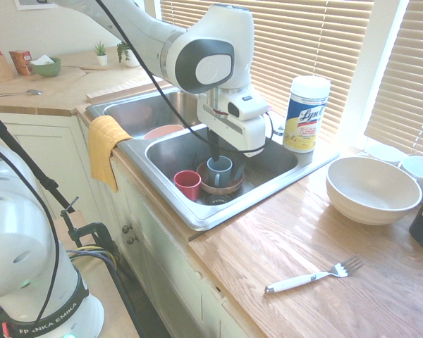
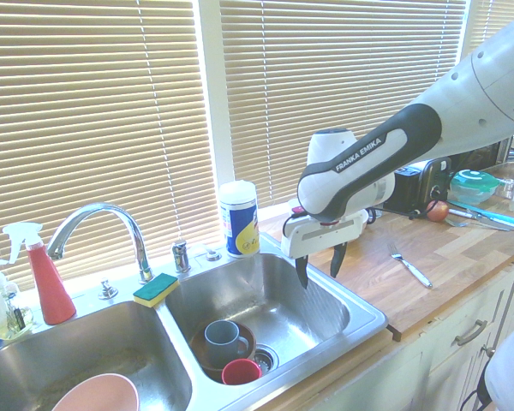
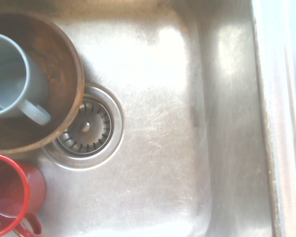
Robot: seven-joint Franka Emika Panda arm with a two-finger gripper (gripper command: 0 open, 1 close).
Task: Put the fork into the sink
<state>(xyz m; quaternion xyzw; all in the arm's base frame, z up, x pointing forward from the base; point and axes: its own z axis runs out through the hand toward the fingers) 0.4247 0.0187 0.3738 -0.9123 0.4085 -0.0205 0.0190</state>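
The fork [image 1: 314,276], white-handled with silver tines, lies flat on the wooden counter right of the sink; it also shows as the fork [image 2: 409,265] past the basin's edge. The steel double sink [image 1: 173,149] has my gripper [image 1: 228,163] hanging over its nearer basin. In the second exterior view the gripper [image 2: 319,267] is open with nothing between its fingers, over the sink [image 2: 283,300]. The wrist view looks straight down at the sink [image 3: 163,123] floor and the drain strainer [image 3: 86,127].
A grey mug [image 2: 223,339] in a brown bowl [image 1: 222,187] and a red cup [image 1: 187,184] stand in the same basin. A pink bowl [image 2: 94,396] is in the other basin. A wipes canister [image 1: 307,113], big white bowl [image 1: 372,189], yellow cloth [image 1: 106,148] and tap [image 2: 98,218] surround the sink.
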